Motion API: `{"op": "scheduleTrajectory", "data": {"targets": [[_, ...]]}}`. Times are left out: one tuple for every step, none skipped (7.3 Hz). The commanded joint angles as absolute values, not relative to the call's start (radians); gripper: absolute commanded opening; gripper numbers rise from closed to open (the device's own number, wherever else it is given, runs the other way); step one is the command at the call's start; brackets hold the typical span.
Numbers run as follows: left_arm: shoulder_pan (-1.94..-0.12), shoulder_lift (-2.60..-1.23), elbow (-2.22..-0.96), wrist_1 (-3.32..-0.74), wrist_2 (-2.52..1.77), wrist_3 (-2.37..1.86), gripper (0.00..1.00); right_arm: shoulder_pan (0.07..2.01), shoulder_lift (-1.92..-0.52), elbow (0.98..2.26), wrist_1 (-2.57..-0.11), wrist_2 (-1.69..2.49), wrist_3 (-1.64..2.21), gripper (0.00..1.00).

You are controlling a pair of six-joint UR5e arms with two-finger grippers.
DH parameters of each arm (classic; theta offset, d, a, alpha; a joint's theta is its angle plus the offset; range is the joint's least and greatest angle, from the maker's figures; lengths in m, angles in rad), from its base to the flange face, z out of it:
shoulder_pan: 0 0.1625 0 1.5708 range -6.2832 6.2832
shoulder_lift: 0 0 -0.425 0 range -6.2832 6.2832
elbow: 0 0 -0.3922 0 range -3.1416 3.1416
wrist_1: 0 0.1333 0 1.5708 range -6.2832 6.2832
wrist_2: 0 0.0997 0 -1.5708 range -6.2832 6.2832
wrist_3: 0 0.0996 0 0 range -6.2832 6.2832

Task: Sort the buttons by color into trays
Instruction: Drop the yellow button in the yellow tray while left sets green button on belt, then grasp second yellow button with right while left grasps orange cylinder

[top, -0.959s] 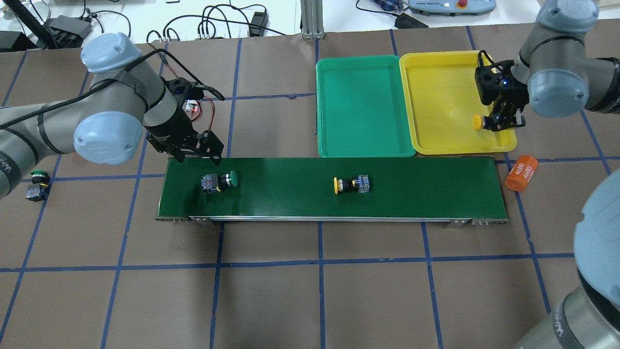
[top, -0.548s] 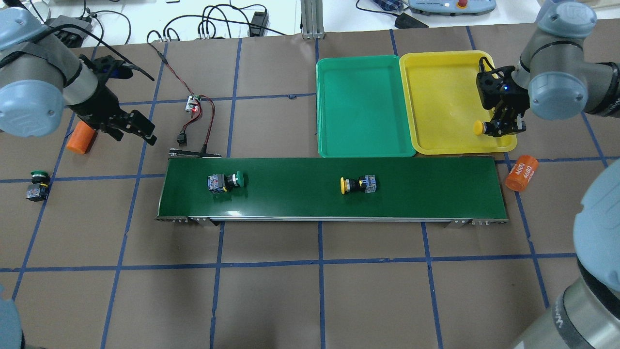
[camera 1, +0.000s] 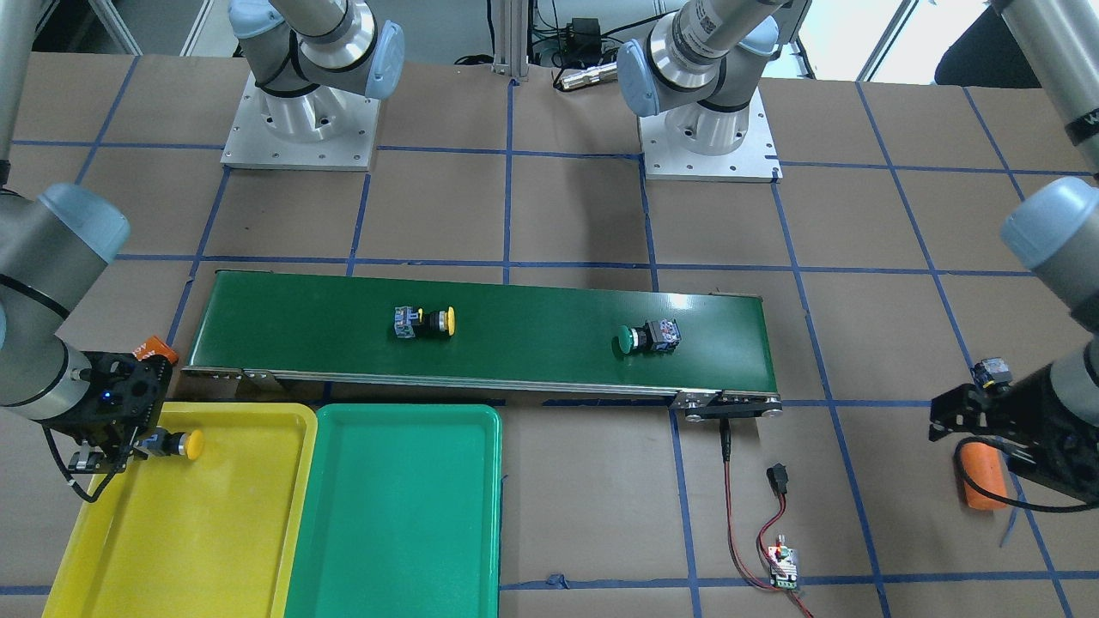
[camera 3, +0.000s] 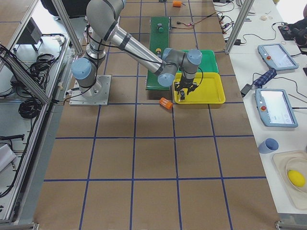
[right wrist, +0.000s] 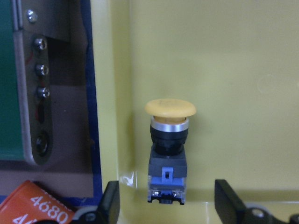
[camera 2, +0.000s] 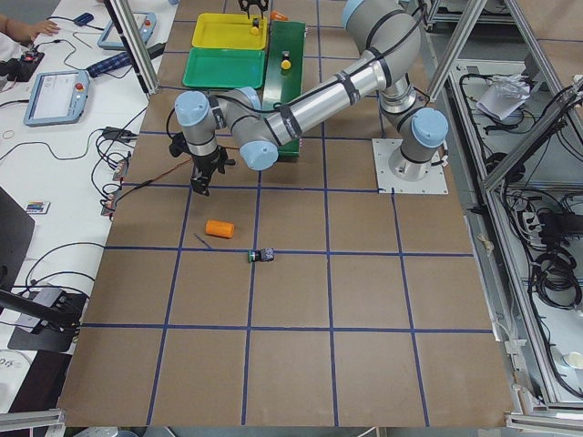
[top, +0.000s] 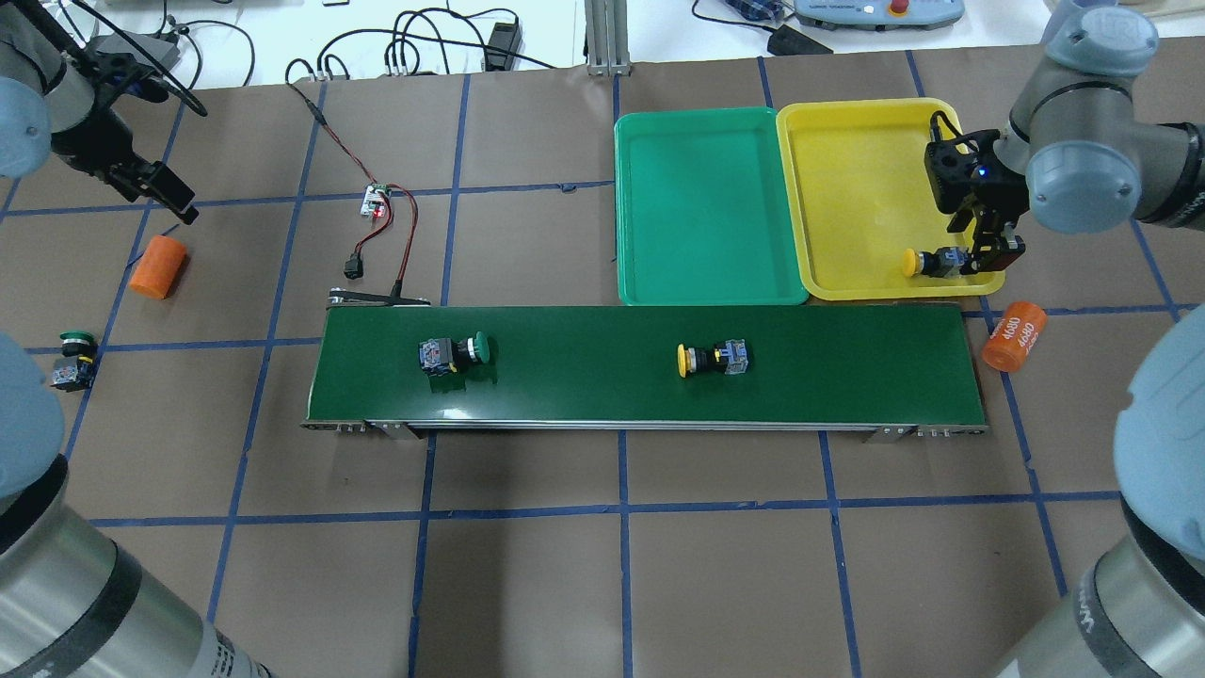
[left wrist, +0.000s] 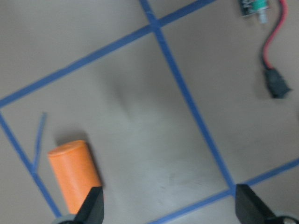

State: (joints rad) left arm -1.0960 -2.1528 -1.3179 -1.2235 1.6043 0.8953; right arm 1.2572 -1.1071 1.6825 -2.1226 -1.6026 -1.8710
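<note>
In the yellow tray's [top: 866,169] five o'clock corner a yellow button [top: 927,263] is lying free, one sorted: the right gripper [top: 993,252], clenching it a moment ago, is hanging released over it. The left gripper [top: 165,193], jaws spread empty, is arriving at the orange cylinder's [top: 157,266] twelve o'clock.

Conveyor belt [top: 584,363] runs left to right across the table [top: 527,565]. Behind its right half, left tray [top: 701,207] and right tray [top: 857,188] sit side by side, touching. Tray button [top: 927,263]: right tray's near right corner. Left belt button [top: 452,355], right belt button [top: 711,359]: on the belt, well apart. Table button [top: 72,363]: well left of the belt, left cylinder [top: 157,266] behind and right of it. Right cylinder [top: 1014,335]: just off the belt's right end.
</note>
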Motion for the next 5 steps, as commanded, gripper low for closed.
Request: {"op": "scheduleTrajectory", "data": {"targets": [[-1.028, -2.281, -1.22, -1.201, 1.611, 0.948, 1.0, 1.259, -1.143, 1.695, -2.108, -1.597, -1.864, 1.0], [-1.023, -2.334, -1.157, -1.203, 1.595, 0.939, 1.0, 1.261, -1.201, 1.722, -2.096, -1.589, -1.865, 1.0], [-1.02, -2.371, -1.111, -1.207, 1.557, 0.939, 1.0, 1.273, -1.266, 1.777, -2.094, -1.574, -1.865, 1.0], [-1.02, -2.391, -1.095, -1.215, 1.555, 0.936, 1.0, 1.275, -1.325, 1.857, -2.095, -1.562, -1.867, 1.0], [-1.02, -2.405, -1.095, -1.215, 1.554, 0.94, 1.0, 1.284, -1.386, 1.923, -2.097, -1.554, -1.859, 1.0]]}}
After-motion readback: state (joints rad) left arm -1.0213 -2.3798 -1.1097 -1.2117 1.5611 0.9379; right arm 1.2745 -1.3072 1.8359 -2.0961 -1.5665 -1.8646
